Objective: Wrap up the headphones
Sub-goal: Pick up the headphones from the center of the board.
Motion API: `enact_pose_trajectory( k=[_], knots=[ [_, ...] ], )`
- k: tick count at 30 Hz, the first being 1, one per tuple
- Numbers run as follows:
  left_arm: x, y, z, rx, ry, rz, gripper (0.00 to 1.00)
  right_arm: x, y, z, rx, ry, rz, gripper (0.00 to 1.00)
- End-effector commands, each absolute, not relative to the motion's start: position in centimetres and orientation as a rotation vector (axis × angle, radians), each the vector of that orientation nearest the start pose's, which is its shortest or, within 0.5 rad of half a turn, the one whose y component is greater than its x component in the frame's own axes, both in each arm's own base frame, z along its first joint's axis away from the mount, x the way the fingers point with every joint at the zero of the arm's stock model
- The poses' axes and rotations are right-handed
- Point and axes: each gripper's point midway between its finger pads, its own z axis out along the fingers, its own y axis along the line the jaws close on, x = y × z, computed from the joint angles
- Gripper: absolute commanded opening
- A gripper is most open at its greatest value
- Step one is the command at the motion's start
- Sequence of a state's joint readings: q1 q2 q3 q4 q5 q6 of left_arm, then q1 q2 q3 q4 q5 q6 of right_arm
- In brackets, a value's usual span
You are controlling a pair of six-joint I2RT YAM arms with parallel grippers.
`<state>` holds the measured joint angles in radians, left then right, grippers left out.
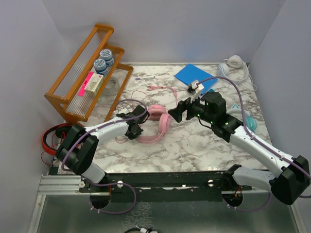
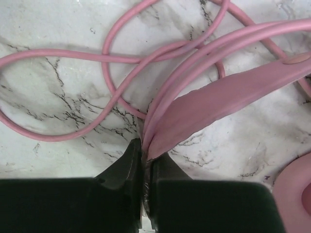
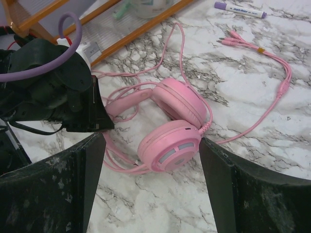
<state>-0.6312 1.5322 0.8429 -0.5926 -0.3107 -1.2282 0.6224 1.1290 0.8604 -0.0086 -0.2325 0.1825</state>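
I am clamping my left gripper (image 2: pixel 146 148) on the headband (image 2: pixel 228 97) of the pink headphones (image 3: pixel 171 143), which are lying near the wooden rack (image 1: pixel 82 77). My right gripper (image 1: pixel 178 112), farther from the rack, is hovering with jaws apart. I judge it should gather the loose cable (image 3: pixel 272 92) gently, in even loops.

Wooden rack (image 1: pixel 73 112) far left, holding tins (image 1: pixel 103 59); blue notebook (image 1: pixel 189 75) far centre.

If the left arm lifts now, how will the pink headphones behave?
Likely floppy: the pink cable lies in loose loops and would probably trail. The headband pinched in the left gripper's jaws looks thin, so the earcups may sag.
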Motion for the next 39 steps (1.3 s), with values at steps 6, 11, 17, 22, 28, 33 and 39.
enact_pose_trajectory(
  k=[6, 11, 17, 22, 28, 33, 39],
  knots=[
    [28.8, -14.6, 11.0, -0.56, 2.371, -0.009, 0.0, 28.9, 23.8, 24.5, -0.474, 1.796, 0.661, 0.87],
    [29.3, -13.1, 18.8, -0.356, 2.287, 0.018, 0.0, 28.4, 23.2, 26.4, -0.453, 1.719, 0.667, 0.88],
    [28.5, -13.5, 25.9, -0.165, 2.258, -0.07, 0.0, 27.7, 22.0, 29.1, -0.43, 1.582, 0.648, 0.89],
    [27.6, -13.6, 30.2, -0.147, 2.214, -0.157, 0.0, 25.1, 21.7, 31.8, -0.459, 1.388, 0.726, 0.91],
    [26.8, -15.2, 33.7, -0.121, 2.184, -0.321, 0.0, 24.9, 22.1, 29.8, -0.479, 1.395, 0.751, 0.91],
    [26.2, -17.1, 37.0, -0.094, 2.144, -0.489, 0.0, 25.0, 22.4, 28.7, -0.399, 1.388, 0.823, 0.91],
    [25.2, -19.4, 39.3, -0.047, 2.13, -0.665, 0.0, 24.7, 22.6, 28.0, -0.375, 1.326, 0.867, 0.92]
  ],
)
